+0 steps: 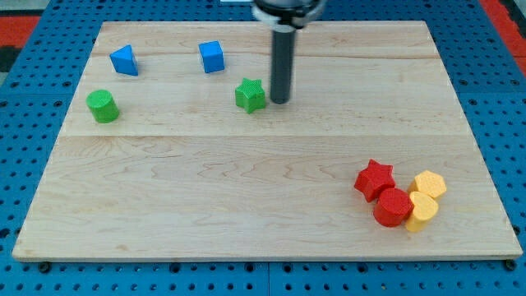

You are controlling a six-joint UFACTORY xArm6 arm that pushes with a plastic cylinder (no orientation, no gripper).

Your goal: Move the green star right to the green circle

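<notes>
The green star (251,94) lies on the wooden board, left of centre near the view's top. The green circle (103,106) lies far to its left, near the board's left edge. My tip (280,101) stands just right of the green star, touching or almost touching its right side. The dark rod rises straight up from there to the view's top.
A blue triangle-like block (125,60) and a blue cube (212,57) lie near the top left. At the bottom right a red star (374,179), a red circle (393,207) and two yellow blocks (429,184) (422,210) are clustered. The board (246,205) rests on a blue pegboard.
</notes>
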